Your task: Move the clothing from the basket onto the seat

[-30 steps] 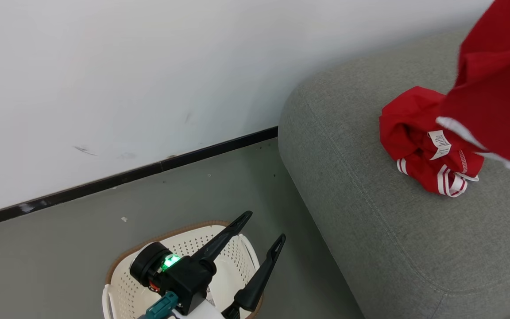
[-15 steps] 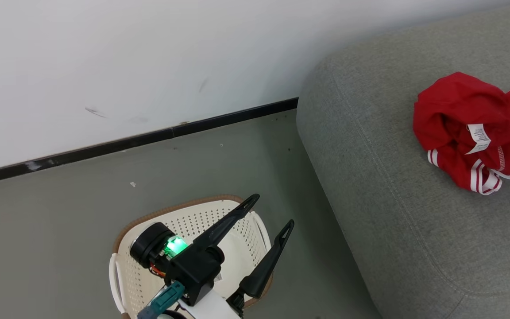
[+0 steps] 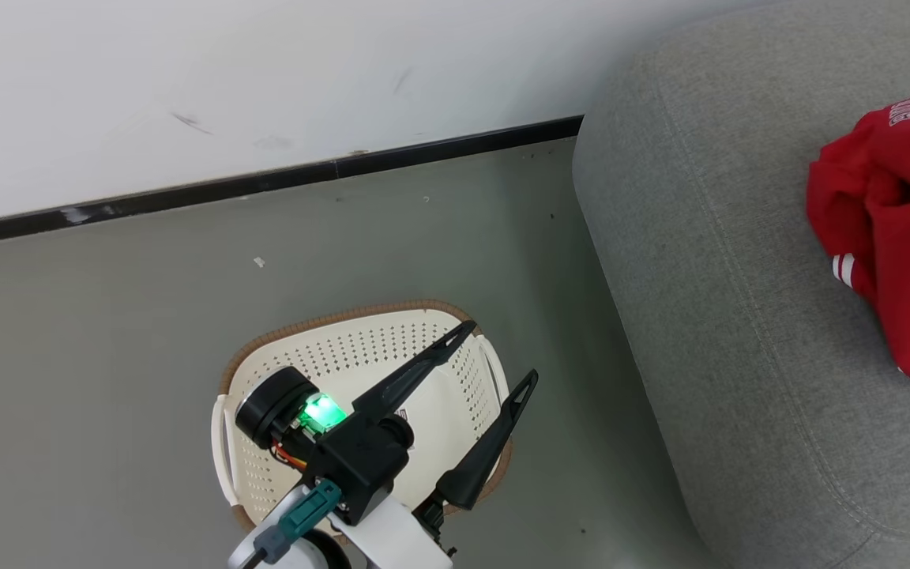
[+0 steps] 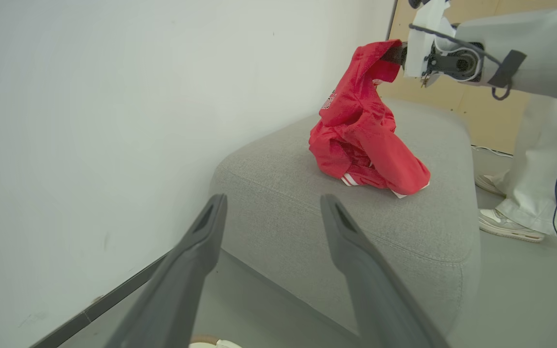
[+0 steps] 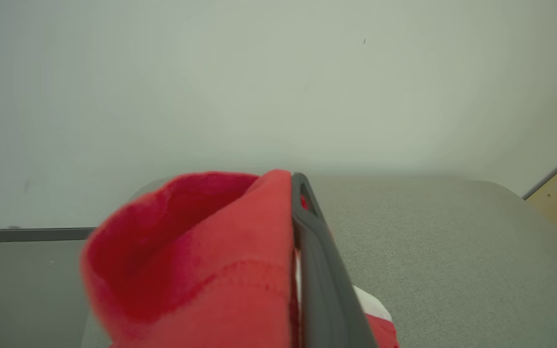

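Note:
The cream basket point(image 3: 329, 320) stands on the floor with no cloth showing inside. My left gripper point(image 3: 500, 350) hangs open above it, nothing between its fingers point(image 4: 211, 227). On the grey seat point(image 3: 700, 316) lies the red clothing point(image 3: 897, 261). A striped garment point(image 4: 351, 180) sits at the bottom, and a lettered red tee point(image 4: 365, 111) drapes over it. My right gripper point(image 4: 394, 53) is shut on the tee's top, holding it up above the seat point(image 4: 307, 212). In the right wrist view the red cloth point(image 5: 201, 261) bulges beside the shut right gripper point(image 5: 290, 181).
A white wall with a dark baseboard point(image 3: 265, 186) runs behind the basket and the seat. Grey floor point(image 3: 107, 356) lies around the basket. A person's pale trouser leg and shoe point(image 4: 505, 224) stand beyond the seat, near dangling cables. A tan board point(image 4: 481, 111) stands behind.
The head camera has swung, so the whole picture has shifted. The red tee now drapes over the striped garment on the seat. My left gripper stays open over the basket.

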Motion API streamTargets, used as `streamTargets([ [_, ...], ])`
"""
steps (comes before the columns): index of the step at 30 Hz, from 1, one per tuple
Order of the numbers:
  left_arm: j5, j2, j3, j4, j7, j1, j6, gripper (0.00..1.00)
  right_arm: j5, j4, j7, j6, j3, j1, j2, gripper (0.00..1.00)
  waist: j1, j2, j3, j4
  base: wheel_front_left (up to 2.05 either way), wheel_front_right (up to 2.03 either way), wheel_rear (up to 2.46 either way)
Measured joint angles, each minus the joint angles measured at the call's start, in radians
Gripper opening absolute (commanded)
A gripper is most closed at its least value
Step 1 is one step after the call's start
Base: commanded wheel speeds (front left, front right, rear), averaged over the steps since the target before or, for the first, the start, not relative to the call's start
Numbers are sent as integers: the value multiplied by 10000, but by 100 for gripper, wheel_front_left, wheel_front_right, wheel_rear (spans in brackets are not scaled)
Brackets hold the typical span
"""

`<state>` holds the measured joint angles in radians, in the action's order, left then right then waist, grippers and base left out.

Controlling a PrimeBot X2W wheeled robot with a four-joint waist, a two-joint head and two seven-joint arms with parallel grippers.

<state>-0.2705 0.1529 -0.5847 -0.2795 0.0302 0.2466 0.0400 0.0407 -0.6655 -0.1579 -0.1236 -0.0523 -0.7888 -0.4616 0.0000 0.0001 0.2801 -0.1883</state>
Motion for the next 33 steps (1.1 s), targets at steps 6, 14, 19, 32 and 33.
streamTargets([
  [6,0,-6,42,8,38,409,82,100,-17,-621,-410,0,-326,343,518,0,0,0,439,218,0,0,0],
  [14,2,40,190,134,-21,637,167,100,13,-936,-736,0,-640,521,805,10,0,0,782,272,0,0,0],
  [19,-4,58,224,349,-113,707,207,100,104,-957,-813,0,-387,703,980,87,0,0,735,138,0,0,0],
  [32,-123,75,238,807,-249,706,257,100,226,-330,-897,0,207,1560,993,100,0,0,439,-334,0,0,0],
  [33,-148,75,259,869,-293,704,257,100,226,-188,-899,0,245,1701,999,100,0,0,405,-384,0,0,0],
])
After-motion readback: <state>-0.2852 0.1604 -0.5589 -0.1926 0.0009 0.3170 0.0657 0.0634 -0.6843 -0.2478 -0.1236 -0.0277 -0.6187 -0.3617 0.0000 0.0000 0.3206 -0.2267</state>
